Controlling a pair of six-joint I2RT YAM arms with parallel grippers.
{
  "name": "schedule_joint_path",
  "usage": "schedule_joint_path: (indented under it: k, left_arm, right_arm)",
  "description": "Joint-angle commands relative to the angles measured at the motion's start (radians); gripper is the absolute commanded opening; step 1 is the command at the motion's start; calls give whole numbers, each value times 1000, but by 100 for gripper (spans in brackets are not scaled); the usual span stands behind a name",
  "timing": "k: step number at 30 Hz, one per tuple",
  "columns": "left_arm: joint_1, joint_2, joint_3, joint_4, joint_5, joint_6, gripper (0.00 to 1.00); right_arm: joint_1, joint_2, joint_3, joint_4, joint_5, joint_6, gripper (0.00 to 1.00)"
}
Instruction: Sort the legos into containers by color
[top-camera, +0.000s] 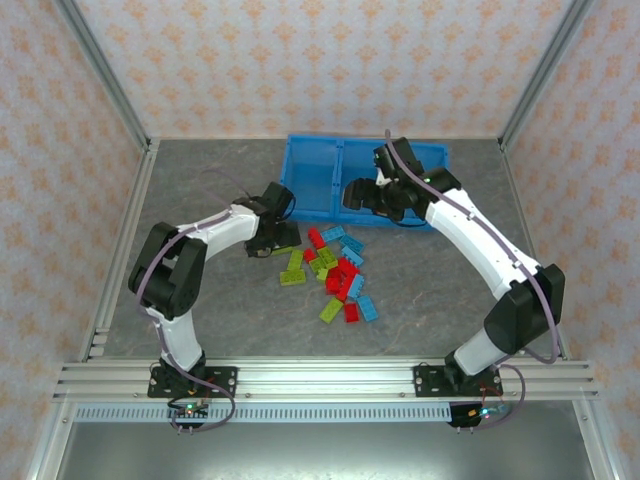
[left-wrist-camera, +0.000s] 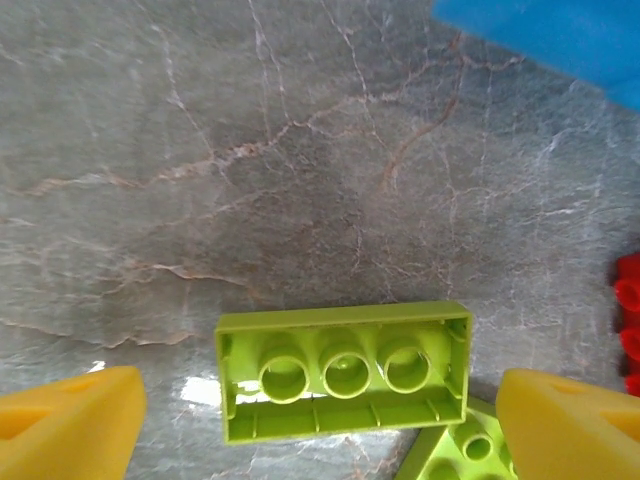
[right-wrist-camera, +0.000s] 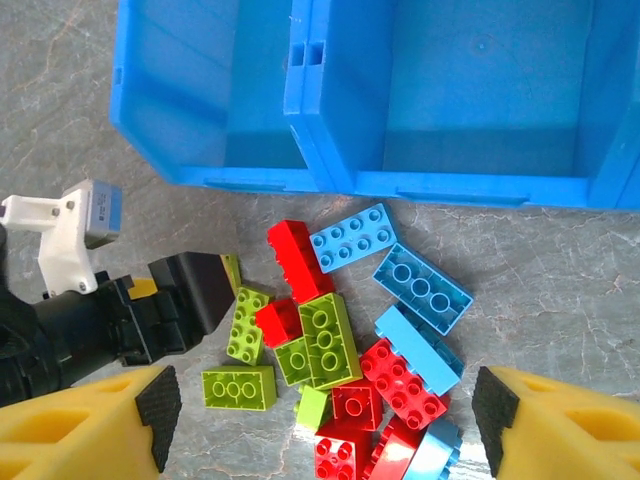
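Legos (top-camera: 335, 275) lie in a loose heap of red, yellow-green and light blue on the grey tabletop (top-camera: 250, 320), just in front of the containers (top-camera: 310, 150), the adjoining sections of one bright blue bin. The left claw (top-camera: 272, 238) sits low at the heap's left edge. From its wrist camera, the left claw (left-wrist-camera: 320, 400) is released, its yellow fingertips (left-wrist-camera: 80, 425) spread on either side of a yellow-green brick (left-wrist-camera: 345, 370) that lies hollow side up on the stone-patterned surface. One fingertip stands apart from the brick and the other is just beside its end. The right claw (top-camera: 375, 195) hangs above the bin's near wall, also released. Its wrist view looks down between wide-set fingers onto the heap (right-wrist-camera: 340, 350) and the blue walls (right-wrist-camera: 440, 185), with nothing gripped
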Motion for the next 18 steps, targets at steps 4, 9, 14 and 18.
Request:
schedule_joint_path:
  k: [4,9,14,18]
  left_arm:
    - [-20,43,19,12,1,-16,84]
    - [-19,39,-3,15,-3,-18,71]
    - [-19,-46,6,-10,3,-28,63]
    - [-19,-155,80,-58,-22,-24,58]
  right_arm:
    - [9,3,-5,-26,8,11,79]
    - [11,4,-11,-31,-12,9,79]
    - [38,-25,-36,-1,-73,-52,78]
    - [55,-42,-25,5,-74,-64,78]
